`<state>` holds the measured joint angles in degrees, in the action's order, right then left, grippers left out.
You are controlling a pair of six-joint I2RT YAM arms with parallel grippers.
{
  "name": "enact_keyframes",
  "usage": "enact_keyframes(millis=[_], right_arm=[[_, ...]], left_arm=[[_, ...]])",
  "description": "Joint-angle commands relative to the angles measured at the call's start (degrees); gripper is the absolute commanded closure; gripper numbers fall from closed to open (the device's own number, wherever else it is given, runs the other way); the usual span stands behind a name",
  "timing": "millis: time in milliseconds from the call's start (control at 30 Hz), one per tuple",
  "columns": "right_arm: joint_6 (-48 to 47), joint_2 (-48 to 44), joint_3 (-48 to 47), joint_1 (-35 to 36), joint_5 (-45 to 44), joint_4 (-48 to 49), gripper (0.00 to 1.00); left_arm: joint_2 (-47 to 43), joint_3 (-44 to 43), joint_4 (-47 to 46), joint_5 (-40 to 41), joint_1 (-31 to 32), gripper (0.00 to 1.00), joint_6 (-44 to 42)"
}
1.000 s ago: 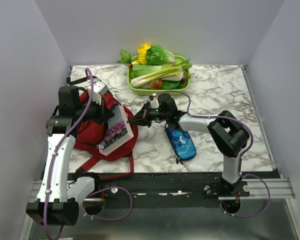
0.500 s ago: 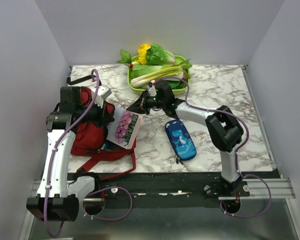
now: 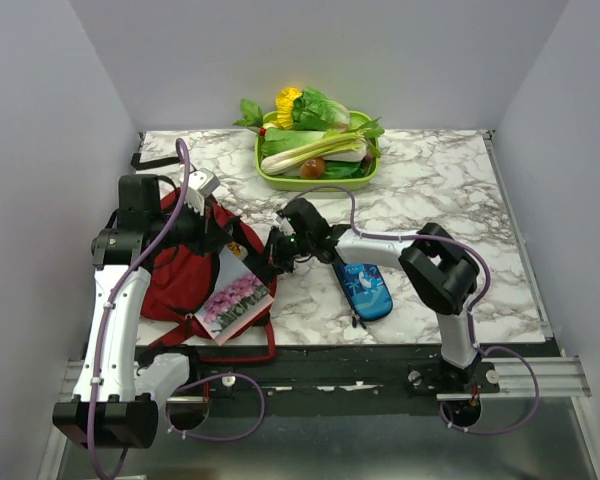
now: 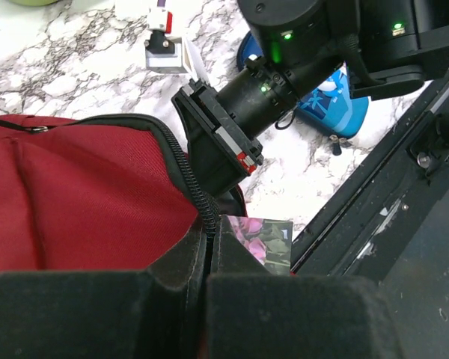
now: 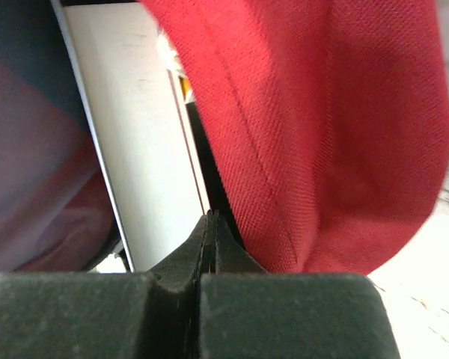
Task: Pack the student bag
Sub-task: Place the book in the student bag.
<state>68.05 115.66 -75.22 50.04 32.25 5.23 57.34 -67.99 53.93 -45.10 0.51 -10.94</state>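
The dark red student bag (image 3: 180, 275) lies at the table's left. My left gripper (image 3: 208, 225) is shut on its black zipper trim (image 4: 198, 187) and holds the opening's edge up. My right gripper (image 3: 267, 257) is shut against the edge of a flower-cover book (image 3: 235, 300), which lies tilted at the bag's mouth. The right wrist view shows the book's white side (image 5: 142, 134) next to red bag fabric (image 5: 322, 112). The left wrist view shows the right gripper (image 4: 209, 161) at the zipper and a corner of the book (image 4: 273, 241) below it.
A blue shark-print pencil case (image 3: 365, 288) lies right of the bag under the right arm and also shows in the left wrist view (image 4: 337, 105). A green tray (image 3: 320, 184) of vegetables stands at the back. A black strap (image 3: 155, 160) lies back left.
My right gripper has swung from near the tray toward the near left, down to the bag's mouth. The left gripper stays on the zipper trim.
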Motion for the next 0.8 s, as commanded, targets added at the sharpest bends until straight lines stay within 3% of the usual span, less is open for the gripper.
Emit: enact_keyframes(millis=[0, 233, 300, 367, 467, 567, 667, 767], right_arm=[[-4.42, -1.84, 1.75, 0.23, 1.94, -5.06, 0.99], [-2.84, 2.2, -12.47, -0.3, -7.63, -11.65, 0.99], [-3.1, 3.78, -20.87, -0.73, -10.01, -14.8, 0.86], [-4.76, 5.28, -25.31, -1.17, -11.15, -19.1, 0.63], [-5.38, 2.57, -23.84, -1.61, -12.91, -19.91, 0.46], [-5.38, -0.07, -18.92, -2.23, -13.53, -19.91, 0.39], [-6.08, -4.19, -12.53, -3.36, -14.58, -20.35, 0.41], [-8.79, -9.82, -4.19, -5.21, -16.51, -19.31, 0.62]], left_arm=[[-0.57, 0.22, -4.1, -6.05, 0.63, 1.0, 3.02], [1.37, -0.39, -4.36, -6.75, 0.63, 1.0, 4.7], [1.37, -0.39, -4.36, -6.67, 0.63, 1.0, 4.61], [1.19, -0.3, -4.27, -6.4, 0.63, 1.0, 4.7], [1.02, -0.31, -4.36, -6.23, 0.63, 1.0, 4.61], [0.84, -0.04, -4.89, -6.23, 0.63, 1.0, 4.7], [1.19, 0.31, -5.33, -6.14, 0.63, 1.0, 4.79], [1.54, 0.31, -5.59, -5.96, 0.63, 1.0, 4.61]])
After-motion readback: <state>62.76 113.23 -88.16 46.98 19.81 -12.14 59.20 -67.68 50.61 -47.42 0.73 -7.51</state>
